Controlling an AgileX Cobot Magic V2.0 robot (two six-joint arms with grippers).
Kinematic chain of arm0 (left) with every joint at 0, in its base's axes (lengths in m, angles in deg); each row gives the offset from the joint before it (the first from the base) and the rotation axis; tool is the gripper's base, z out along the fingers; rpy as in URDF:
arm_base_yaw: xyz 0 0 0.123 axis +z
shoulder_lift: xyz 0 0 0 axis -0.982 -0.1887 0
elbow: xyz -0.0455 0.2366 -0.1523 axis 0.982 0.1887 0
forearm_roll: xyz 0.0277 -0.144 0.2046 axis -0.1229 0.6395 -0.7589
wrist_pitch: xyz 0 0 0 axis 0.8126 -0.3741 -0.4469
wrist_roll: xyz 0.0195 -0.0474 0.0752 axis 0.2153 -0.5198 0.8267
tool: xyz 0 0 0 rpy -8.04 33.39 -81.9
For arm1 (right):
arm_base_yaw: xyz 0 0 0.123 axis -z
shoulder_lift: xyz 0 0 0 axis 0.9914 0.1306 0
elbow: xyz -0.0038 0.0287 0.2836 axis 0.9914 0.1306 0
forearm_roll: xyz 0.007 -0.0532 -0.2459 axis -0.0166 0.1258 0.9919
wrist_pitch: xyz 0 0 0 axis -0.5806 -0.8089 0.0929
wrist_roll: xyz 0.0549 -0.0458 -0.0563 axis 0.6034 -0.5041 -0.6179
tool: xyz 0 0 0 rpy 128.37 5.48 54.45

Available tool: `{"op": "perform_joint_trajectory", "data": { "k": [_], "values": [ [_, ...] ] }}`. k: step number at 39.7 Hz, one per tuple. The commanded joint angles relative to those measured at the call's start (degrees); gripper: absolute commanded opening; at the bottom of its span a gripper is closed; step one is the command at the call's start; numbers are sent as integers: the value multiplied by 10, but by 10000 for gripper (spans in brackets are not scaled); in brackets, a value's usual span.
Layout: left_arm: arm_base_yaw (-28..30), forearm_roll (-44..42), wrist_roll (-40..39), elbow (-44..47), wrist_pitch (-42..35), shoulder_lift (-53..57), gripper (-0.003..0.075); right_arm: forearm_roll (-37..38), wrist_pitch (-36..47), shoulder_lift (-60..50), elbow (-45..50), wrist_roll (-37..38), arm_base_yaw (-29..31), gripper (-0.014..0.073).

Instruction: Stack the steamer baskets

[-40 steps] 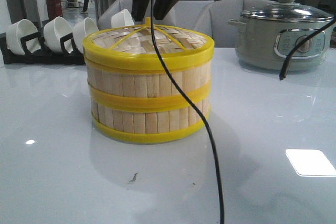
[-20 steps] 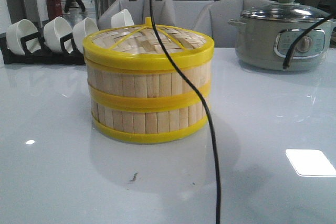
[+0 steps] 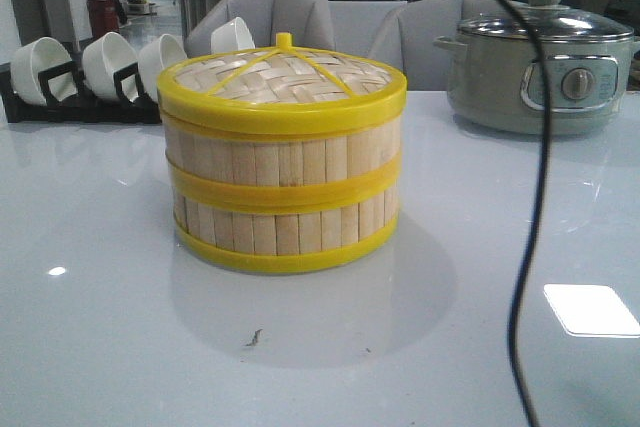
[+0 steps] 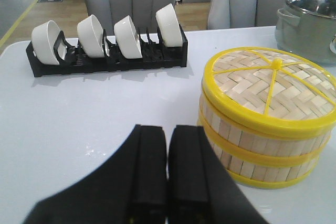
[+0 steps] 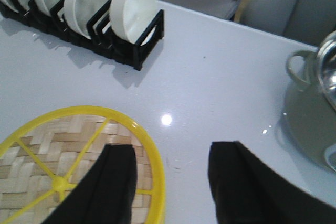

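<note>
Two steamer baskets [image 3: 284,197] stand stacked one on the other at the centre of the white surface [image 3: 120,347], their yellow rims meeting in a band at mid-height, and a woven lid [image 3: 282,77] with a yellow rim and knob closes the upper one. At roughly 10 o'clock from the stack, a black rack [image 3: 60,102] holds four white bowls [image 3: 40,67] tilted on edge, well apart from the baskets. At roughly 2 o'clock from the stack, a grey electric pot [image 3: 540,77] with a glass lid stands near the far edge. A black cable [image 3: 535,197] hangs down across the front view at the right. The left fingers [image 4: 168,166] are pressed together, holding nothing, held up in the air well away from the stack. The right fingers [image 5: 168,182] are spread wide and hold nothing; one of them lies over the lid's rim, the other over bare surface.
</note>
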Motion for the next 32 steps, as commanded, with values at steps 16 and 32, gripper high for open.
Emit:
{"op": "perform_joint_trajectory", "data": {
  "k": [16, 32],
  "values": [
    [1, 0, -4, -16, -51, -1, 86, 6, 286, -325, 406, -5, 129, 435],
    [1, 0, -4, -16, -51, -1, 86, 6, 389, -513, 680, -5, 205, 435]
  ]
}}
